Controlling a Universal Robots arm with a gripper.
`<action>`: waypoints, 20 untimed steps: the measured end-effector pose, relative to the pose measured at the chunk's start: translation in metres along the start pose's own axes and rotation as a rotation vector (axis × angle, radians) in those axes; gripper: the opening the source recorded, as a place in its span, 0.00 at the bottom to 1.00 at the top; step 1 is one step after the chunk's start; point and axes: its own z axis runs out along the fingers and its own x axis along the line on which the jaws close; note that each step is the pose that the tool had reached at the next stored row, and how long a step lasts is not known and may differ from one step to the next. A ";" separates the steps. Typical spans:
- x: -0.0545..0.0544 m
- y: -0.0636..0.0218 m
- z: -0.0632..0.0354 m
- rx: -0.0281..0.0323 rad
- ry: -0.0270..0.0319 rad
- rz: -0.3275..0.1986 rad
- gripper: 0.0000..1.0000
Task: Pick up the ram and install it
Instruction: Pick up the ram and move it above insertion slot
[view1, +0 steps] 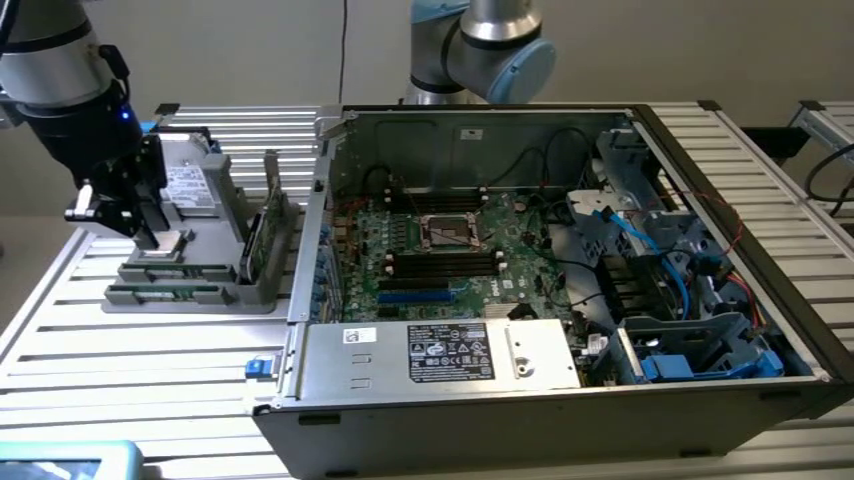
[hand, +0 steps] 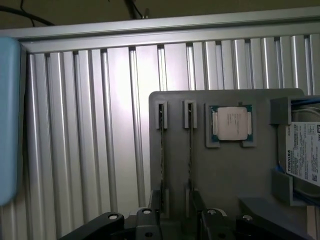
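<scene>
Ram (hand: 190, 150) was slotted on edge at holder's (hand: 230, 175) edge, likely for easy pinching, with gripper (hand: 176, 200) poised near it, jaws parted.

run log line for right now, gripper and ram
gripper: open, empty | over: gray holder | ram: two strips on edge in holder slots, not gripped

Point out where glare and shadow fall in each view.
Wrist view: glare whitens the slatted table beside the grey tray, and the processor chip gleams. Exterior view: the computer case is shaded inside, while the table around it is brightly lit.
</scene>
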 end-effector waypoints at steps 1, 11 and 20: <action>0.000 0.0000 0.0019 0.0001 -0.0001 0.000 0.36; 0.000 -0.0003 0.0201 0.0000 0.0000 0.000 0.36; 0.003 -0.0010 0.0365 0.0000 0.0000 0.000 0.36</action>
